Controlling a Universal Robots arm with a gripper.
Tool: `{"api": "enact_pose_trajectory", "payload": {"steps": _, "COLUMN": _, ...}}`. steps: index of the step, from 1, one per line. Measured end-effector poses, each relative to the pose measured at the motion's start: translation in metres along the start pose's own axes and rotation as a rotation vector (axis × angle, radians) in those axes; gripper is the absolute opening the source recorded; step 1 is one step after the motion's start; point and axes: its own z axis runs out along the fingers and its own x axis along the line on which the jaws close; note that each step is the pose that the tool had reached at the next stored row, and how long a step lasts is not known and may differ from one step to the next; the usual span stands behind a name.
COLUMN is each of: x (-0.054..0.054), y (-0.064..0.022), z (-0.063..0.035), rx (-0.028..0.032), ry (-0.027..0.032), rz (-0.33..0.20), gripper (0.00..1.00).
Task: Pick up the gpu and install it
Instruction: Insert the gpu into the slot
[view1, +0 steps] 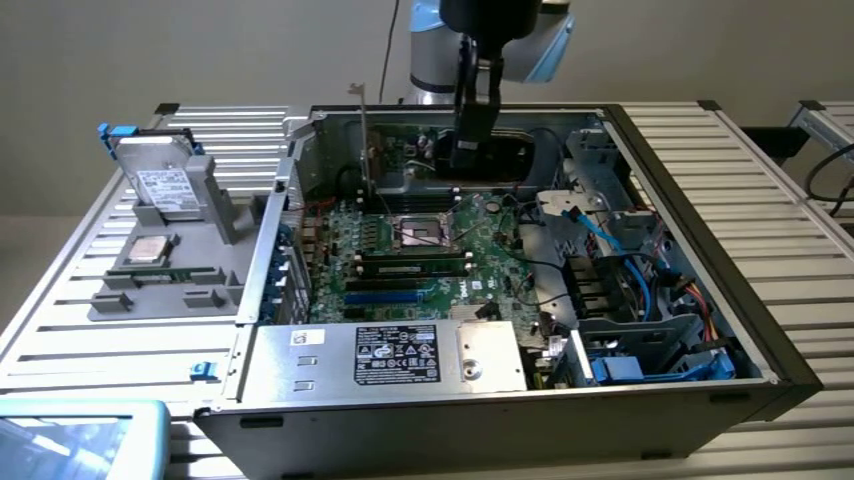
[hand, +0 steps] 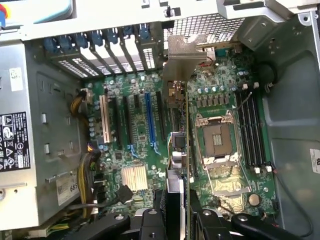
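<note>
The gpu (hand: 176, 150) stands on edge over the green motherboard (hand: 135, 150), between the blue expansion slot (hand: 148, 120) and the CPU socket (hand: 217, 142). Its silver bracket (hand: 182, 55) is still short of the case's rear slot openings. My gripper (hand: 175, 220) is shut on the card's end away from the bracket. In the exterior view the gripper (view1: 470, 150) reaches down into the open computer case (view1: 694, 200), and the gpu (view1: 407, 180) runs from it to the thin upright bracket (view1: 363, 130). I cannot tell whether the card's lower edge touches a slot.
A grey tray (view1: 160, 290) at the exterior view's left holds a silver hard drive (view1: 167, 185) and a CPU chip (view1: 147, 250). Inside the case are the power supply (view1: 400, 355), memory sticks (view1: 414, 265), blue cables (view1: 601, 235) and a drive cage (view1: 641, 350).
</note>
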Motion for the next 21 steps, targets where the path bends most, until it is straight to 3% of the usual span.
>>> {"api": "enact_pose_trajectory", "payload": {"steps": 4, "x": 0.0, "y": 0.0001, "z": 0.0016, "rx": 0.0038, "ry": 0.0057, "rz": -0.062, "gripper": 0.29}}
{"api": "enact_pose_trajectory", "payload": {"steps": 15, "x": 0.001, "y": 0.0038, "z": 0.0063, "rx": 0.0052, "ry": 0.0068, "rz": -0.071, "gripper": 0.29}}
{"api": "enact_pose_trajectory", "payload": {"steps": 21, "x": 0.002, "y": 0.0109, "z": 0.0105, "rx": 0.0063, "ry": 0.0066, "rz": -0.072, "gripper": 0.29}}
